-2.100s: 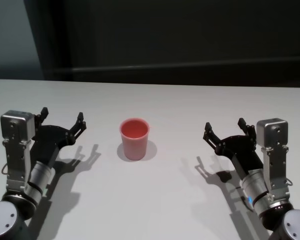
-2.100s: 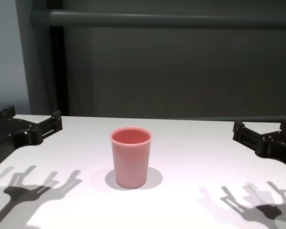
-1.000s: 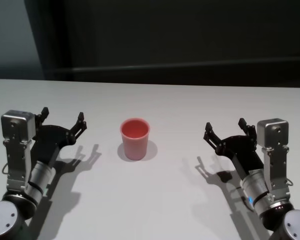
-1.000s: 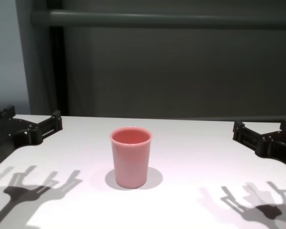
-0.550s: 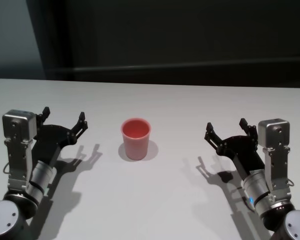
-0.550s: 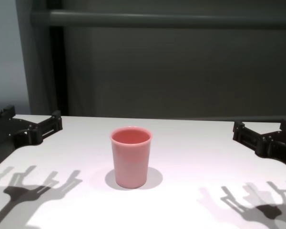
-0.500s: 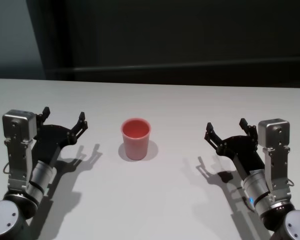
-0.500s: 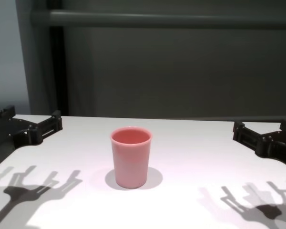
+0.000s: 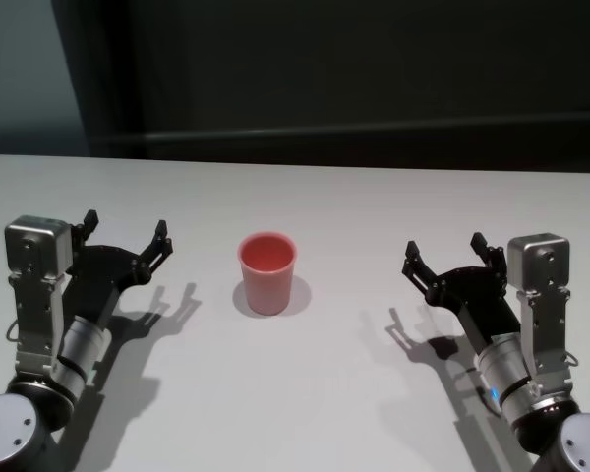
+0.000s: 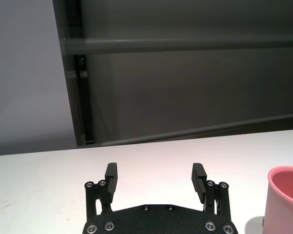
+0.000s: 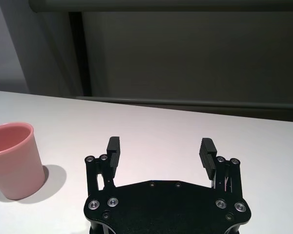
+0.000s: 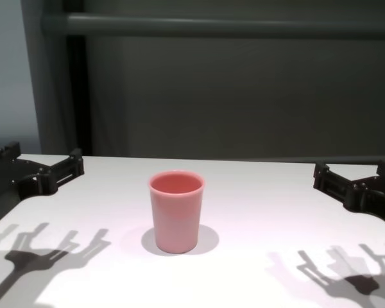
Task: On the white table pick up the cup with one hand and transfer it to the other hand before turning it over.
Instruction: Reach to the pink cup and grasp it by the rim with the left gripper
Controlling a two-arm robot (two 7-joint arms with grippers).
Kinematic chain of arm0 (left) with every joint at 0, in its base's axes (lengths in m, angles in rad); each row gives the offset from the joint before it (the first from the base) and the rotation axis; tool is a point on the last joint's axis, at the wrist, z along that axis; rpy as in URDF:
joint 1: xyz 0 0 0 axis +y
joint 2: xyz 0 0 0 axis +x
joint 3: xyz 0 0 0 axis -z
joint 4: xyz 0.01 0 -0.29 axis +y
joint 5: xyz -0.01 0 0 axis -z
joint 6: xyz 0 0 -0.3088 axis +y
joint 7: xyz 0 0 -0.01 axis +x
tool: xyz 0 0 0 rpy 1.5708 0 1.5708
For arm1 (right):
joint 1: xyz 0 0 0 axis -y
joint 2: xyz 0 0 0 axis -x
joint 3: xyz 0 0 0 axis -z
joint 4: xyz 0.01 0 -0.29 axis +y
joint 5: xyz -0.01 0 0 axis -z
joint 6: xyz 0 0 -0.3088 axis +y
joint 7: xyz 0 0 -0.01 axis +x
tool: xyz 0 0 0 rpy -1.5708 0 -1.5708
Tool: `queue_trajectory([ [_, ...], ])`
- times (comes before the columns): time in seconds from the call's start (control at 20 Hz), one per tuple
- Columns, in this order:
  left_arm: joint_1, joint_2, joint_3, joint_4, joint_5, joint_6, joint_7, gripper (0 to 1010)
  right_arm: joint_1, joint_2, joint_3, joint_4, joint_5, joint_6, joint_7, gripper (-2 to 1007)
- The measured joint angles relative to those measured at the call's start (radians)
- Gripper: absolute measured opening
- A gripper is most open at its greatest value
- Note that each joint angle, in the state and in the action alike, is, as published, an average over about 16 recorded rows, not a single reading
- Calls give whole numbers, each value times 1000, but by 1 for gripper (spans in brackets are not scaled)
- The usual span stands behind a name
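1. Nearest to the robot, the white table (image 9: 305, 413) lies bare and matte, crossed by the sharp dark shadows of both arms.
2. On the robot's left, the left gripper (image 9: 124, 233) hangs a little above the table top, its black fingers (image 10: 111, 173) spread wide apart with nothing between them. It sits on a silver-grey arm that comes in from the near left corner.
3. On the robot's right, the right gripper (image 9: 445, 252) hangs at about the same height, fingers (image 11: 113, 146) likewise splayed and holding nothing. A small blue light shows low on its arm.
4. Between the two, about midway and slightly nearer the robot than the fingertips, the pink cup (image 9: 266, 272) stands upright on the table, rim up, its open mouth showing. It is well apart from both grippers and touched by neither.
5. From the left wrist view only the cup's rim and part of its side show at the picture's edge; from the right wrist view the whole cup is seen off to one side with its shadow beside it.
6. Behind the table's far edge rises a dark wall (image 12: 244, 96) with a horizontal grey bar (image 12: 218, 25) across it.
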Motion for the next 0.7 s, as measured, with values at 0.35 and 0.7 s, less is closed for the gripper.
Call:
queue_trajectory([
  [0.35,0,0,0,0,0,0,0,1001,0,0,0,0,0,0,0,1000],
  [0.7,-1,-1,-2,0,1,-3,-3,1001,0,0,0,0,0,0,0,1000],
])
